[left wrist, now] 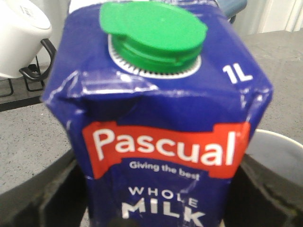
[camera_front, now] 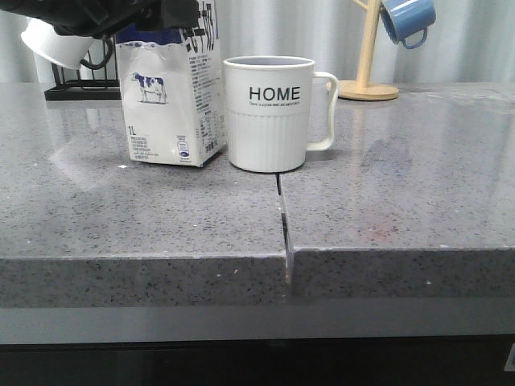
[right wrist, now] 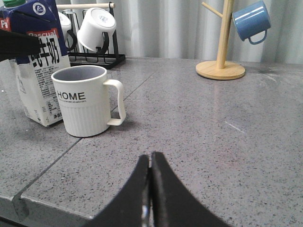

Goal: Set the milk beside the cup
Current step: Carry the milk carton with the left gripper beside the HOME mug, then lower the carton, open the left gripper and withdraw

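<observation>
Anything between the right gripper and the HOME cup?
Nothing: right wrist view shows only bare counter between the right gripper and the cup.

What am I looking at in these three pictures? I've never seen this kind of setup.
A two-armed robot at a grey counter. One camera looks forward over it; the other two sit on the wrists. The left gripper clasps the top of the milk, a carton standing just beside the cup marked HOME. The left wrist camera sees the carton's green cap close up. The right gripper, fingers together and holding nothing, hangs over bare counter. Behind are a mug rack and a wooden stand with a blue mug.
</observation>
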Motion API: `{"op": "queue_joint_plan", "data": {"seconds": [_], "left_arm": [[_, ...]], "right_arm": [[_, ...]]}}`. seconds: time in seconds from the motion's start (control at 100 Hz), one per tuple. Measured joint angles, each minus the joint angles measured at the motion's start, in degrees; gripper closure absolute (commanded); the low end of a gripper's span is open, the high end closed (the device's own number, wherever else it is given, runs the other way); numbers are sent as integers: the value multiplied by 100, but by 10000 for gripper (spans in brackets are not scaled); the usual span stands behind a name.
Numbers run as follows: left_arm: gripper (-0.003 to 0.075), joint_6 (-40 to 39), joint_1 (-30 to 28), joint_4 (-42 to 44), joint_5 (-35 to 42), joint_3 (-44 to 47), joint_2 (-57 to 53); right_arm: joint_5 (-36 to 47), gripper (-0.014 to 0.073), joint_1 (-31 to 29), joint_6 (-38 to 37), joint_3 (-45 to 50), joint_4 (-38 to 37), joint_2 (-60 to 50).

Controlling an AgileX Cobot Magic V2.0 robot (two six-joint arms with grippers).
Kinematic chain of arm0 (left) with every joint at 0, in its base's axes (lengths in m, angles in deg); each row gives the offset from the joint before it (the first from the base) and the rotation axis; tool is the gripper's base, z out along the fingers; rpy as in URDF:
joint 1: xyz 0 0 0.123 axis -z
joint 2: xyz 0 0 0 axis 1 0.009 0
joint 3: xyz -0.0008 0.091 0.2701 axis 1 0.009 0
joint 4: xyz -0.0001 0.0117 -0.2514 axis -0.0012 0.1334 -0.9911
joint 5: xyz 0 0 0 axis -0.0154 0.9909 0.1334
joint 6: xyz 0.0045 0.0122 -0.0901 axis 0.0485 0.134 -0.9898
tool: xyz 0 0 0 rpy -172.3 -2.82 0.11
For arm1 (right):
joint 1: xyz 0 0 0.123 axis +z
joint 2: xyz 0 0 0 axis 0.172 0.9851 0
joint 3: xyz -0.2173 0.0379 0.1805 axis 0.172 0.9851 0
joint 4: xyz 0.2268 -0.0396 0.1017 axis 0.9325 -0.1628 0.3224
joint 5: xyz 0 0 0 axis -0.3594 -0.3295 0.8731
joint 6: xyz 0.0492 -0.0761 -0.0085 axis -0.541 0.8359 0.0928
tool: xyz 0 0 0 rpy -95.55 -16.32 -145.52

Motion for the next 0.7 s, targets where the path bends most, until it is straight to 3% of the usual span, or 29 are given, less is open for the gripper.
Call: {"op": "queue_joint_plan", "data": {"seconds": [0.09,0.18,0.57,0.7], "left_arm": [[117,0,3,0,0,0,0],[24,0,3,0,0,0,0],[74,0,3,11,-219,293,-598],[134,84,3,22,-285,687,-1095]], "right_arm": [[0,632,0,0,0,0,0],[0,632,0,0,0,0,0],[0,632,0,0,0,0,0],[0,632,0,0,0,0,0]]}}
